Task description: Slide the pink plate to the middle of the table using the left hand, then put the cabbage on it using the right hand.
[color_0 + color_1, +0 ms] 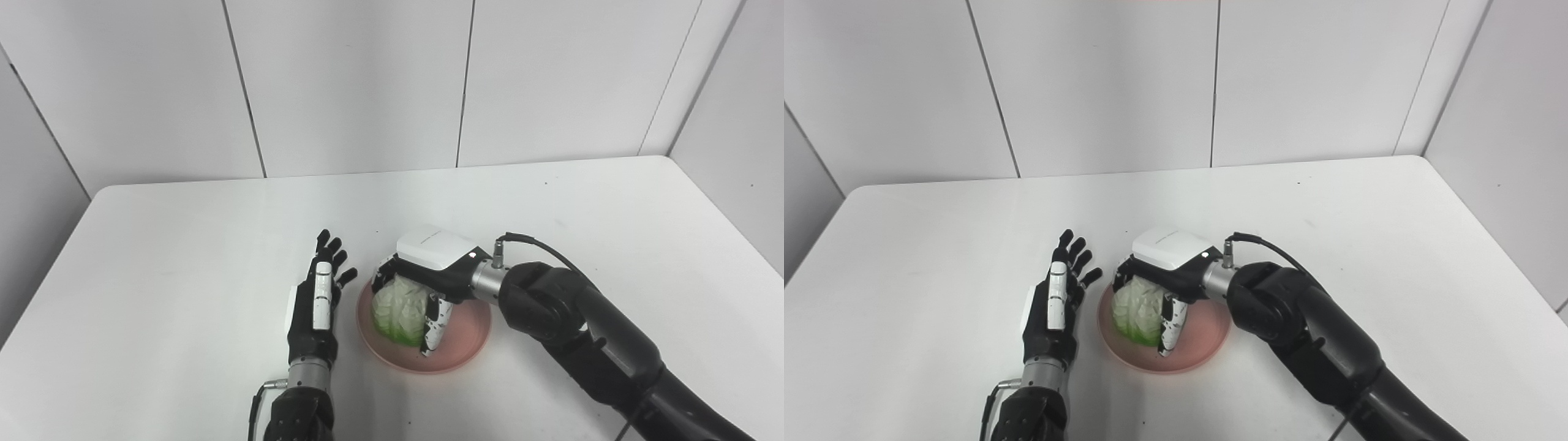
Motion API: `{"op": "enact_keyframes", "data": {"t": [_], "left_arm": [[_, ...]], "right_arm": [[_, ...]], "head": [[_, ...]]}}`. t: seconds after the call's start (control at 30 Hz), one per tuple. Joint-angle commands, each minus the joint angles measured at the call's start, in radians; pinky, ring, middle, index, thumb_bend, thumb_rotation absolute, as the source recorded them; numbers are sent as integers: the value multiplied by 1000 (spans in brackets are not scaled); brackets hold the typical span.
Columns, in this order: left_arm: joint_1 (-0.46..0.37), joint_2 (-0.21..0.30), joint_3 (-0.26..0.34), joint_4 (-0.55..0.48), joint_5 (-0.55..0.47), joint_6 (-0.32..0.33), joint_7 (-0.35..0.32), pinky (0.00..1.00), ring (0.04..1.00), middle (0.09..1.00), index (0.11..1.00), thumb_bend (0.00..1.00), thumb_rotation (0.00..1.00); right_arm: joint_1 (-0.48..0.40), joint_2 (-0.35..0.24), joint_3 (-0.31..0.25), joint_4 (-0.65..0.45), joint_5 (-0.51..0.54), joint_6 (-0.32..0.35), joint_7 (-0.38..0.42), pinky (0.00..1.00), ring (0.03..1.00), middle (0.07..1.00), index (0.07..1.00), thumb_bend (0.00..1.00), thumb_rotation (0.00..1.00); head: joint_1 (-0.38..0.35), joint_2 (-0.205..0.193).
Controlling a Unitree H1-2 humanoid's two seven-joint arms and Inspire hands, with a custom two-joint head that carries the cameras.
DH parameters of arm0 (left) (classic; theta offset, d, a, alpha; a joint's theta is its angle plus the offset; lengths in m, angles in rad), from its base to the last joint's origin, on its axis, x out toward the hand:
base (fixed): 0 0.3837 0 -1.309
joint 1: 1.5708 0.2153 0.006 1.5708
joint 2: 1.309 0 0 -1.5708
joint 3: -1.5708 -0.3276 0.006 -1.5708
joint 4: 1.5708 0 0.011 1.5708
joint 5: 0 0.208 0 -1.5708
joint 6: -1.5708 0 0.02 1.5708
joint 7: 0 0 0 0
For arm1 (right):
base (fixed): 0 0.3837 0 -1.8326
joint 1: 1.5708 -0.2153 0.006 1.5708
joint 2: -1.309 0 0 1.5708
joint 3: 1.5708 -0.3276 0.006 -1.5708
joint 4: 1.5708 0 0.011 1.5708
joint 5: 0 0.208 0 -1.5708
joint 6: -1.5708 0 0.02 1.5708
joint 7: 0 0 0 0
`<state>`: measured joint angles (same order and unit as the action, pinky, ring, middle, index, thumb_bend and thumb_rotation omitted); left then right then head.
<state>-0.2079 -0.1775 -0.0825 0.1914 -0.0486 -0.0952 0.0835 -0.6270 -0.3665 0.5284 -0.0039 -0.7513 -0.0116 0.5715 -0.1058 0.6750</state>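
- Now the right hand (422,278) grips the cabbage (399,309) from above, the pink plate (462,343) directly beneath it
- Left hand (315,300) rests open, empty, just beside the plate's rim

Pink plate (465,349) on white bench (184,245). Cabbage (399,309) pale green-white, darker green at base. My right robot hand (422,275) white/black, speckled fingers (433,331); left robot hand (315,306) black w/ white strip.
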Motion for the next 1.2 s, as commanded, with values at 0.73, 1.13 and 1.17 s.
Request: {"op": "enact_keyframes", "data": {"t": [0.73, 1.13, 1.17], "left_arm": [[-25, -12, 0, -16, -40, -33, -38, 907, 960, 975, 967, 631, 1000], [-18, -9, 14, -36, -68, -2, -53, 991, 976, 975, 965, 664, 999], [-17, -6, 13, -33, -66, -12, -55, 996, 977, 975, 965, 650, 1000]], "right_arm": [[96, -52, -173, -183, 96, -6, -51, 994, 998, 996, 994, 776, 819], [359, 166, -462, -205, 381, 58, -305, 877, 1000, 1000, 1000, 725, 816], [377, 191, -474, -212, 388, 71, -330, 927, 1000, 1000, 1000, 711, 835]], "head": [[-56, 0], [-69, -4], [-69, -4]]}}
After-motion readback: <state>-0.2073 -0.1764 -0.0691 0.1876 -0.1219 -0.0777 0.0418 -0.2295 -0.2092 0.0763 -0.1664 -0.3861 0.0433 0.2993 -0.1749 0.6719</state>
